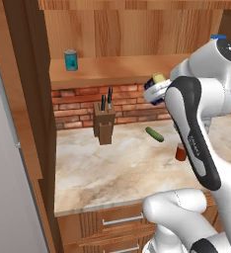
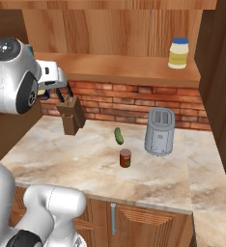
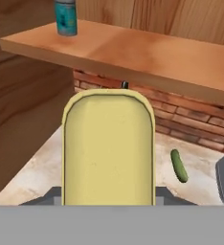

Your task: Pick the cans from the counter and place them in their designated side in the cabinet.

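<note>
My hand [image 1: 154, 90] clamped on blue can [image 1: 158, 79], raised above worktop [image 1: 112, 168]. Red can [image 2: 125, 157] on worktop well below; shelf [image 3: 147, 57] just ahead.

Shelf [image 2: 134, 67] open between teal can [image 1: 70, 60] and jar [image 2: 178, 53]

red-brown can [image 2: 125, 157] on counter [image 2: 76, 164], before pickle [image 2: 118, 135]

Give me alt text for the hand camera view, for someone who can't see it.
A can's yellow top is held close to the camera in the shut gripper, aimed toward the wooden cabinet shelf, where a teal can stands at the left. Below lie a brick wall and a green cucumber on the counter.
</note>
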